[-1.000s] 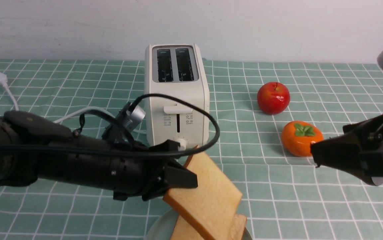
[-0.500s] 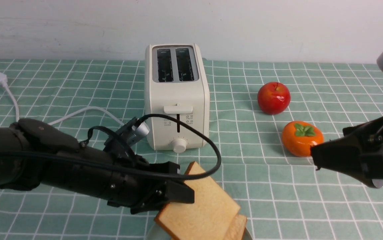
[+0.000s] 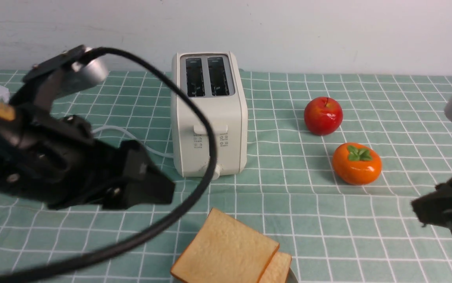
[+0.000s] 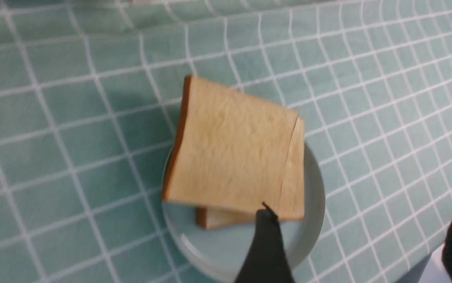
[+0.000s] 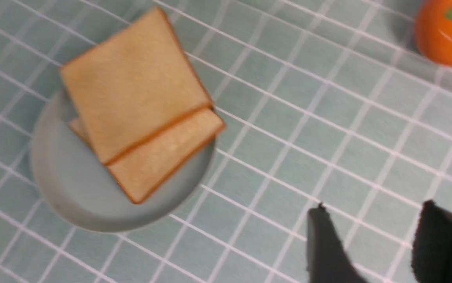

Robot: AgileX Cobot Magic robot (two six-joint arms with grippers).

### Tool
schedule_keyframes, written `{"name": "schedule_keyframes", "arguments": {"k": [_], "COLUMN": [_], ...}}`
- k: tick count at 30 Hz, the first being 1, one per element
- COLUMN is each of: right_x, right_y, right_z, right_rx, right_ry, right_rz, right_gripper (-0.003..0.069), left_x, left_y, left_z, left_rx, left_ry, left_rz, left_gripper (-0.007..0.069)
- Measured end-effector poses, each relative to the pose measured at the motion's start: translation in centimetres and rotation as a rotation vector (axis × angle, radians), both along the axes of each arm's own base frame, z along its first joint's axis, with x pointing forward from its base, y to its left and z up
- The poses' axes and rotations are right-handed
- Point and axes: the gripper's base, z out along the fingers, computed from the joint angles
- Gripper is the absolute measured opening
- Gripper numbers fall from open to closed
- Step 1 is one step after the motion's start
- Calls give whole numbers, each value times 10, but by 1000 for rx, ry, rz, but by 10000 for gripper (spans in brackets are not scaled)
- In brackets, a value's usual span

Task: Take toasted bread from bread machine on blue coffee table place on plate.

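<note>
Two slices of toasted bread lie stacked on the plate [image 4: 312, 196], the upper slice [image 3: 226, 255] [image 4: 229, 149] [image 5: 131, 106] overlapping the lower one [image 3: 279, 269] [image 4: 294, 173] [image 5: 166, 157]. The plate [image 5: 72, 188] rests on the blue coffee table [image 3: 328, 220] in front of the bread machine [image 3: 209, 114], whose two slots show dark and empty. My left gripper [image 3: 159, 192] [image 4: 363, 212] hangs open up and to the left of the bread, holding nothing. My right gripper [image 3: 422, 212] [image 5: 375, 208] hovers over bare cloth to the right of the plate, jaws apart and empty.
A red apple [image 3: 323, 115] and an orange persimmon [image 3: 356, 163] [image 5: 446, 35] sit right of the bread machine. Its white cord [image 3: 131, 135] trails left behind my left arm, and a thick black cable [image 3: 194, 118] loops in front of the machine.
My left gripper opened and let the upper slice drop flat onto the other one, then rose and drew back to the left. My right gripper pulled back to the right and its jaws narrowed.
</note>
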Motion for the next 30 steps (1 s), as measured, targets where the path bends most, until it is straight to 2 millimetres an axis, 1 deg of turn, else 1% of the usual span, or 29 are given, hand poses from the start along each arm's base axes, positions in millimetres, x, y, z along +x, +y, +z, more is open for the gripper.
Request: {"name": "schedule_keyframes", "arguments": {"k": [1,2,3,4,5,7,8,9,10,11,13,14,16,19,23,24,25,26,27,28,30], "right_x": [-1,-3,-2,-6,-11,-23,-30,-39,-43,-59,-79,-91,-105,-122,-130,-129,-130,-131,-131,-131,-130], "right_y": [-6,-10,-10,-16,-19,-25,-29,-32,-34,-40,-49,-55,-61,-69,-72,-71,-72,-72,-72,-72,-71], "right_z": [-3,-3,-3,0,3,14,21,27,29,36,38,35,26,-5,-49,-53,-65,-66,-74,-77,-80], "right_rx": [-24,-29,-30,-22,-5,60,100,144,158,227,286,321,359,396,397,393,395,398,405,405,405], "right_ry": [43,55,58,60,45,-25,-79,-143,-164,-283,-407,-485,-568,-654,-670,-664,-672,-679,-690,-692,-698], "right_rz": [-88,-138,-151,-235,-266,-310,-316,-316,-316,-306,-298,-293,-289,-282,-276,-276,-273,-272,-268,-267,-265], "right_gripper": [175,97,97,15,-7,-19,-19,-19,-19,-19,-19,-19,-19,-18,-16,-16,-16,-16,-16,-16,-15], "left_x": [-16,-27,-29,-48,-60,-88,-98,-112,-115,-132,-149,-158,-174,-196,-213,-213,-217,-217,-217,-217,-217], "left_y": [6,9,10,16,21,30,34,39,40,46,52,55,60,67,73,73,74,74,74,74,74], "left_z": [2,1,0,-5,-6,-13,-13,-15,-16,-17,-20,-21,-23,-24,-25,-25,-26,-26,-26,-26,-26], "left_rx": [16,21,21,27,23,4,-8,-32,-34,-75,-127,-158,-210,-273,-312,-313,-321,-322,-323,-324,-324], "left_ry": [6,14,15,26,7,-14,-34,-55,-55,-91,-121,-135,-152,-207,-270,-272,-284,-286,-287,-287,-287], "left_rz": [-11,-19,-21,-32,-33,-13,-5,15,17,45,85,106,133,144,141,142,138,138,138,139,139], "left_gripper": [444,393,393,301,238,100,63,6,-7,-14,-14,-14,-14,-14,-14,-14,-14,-14,-14,-14,-14]}}
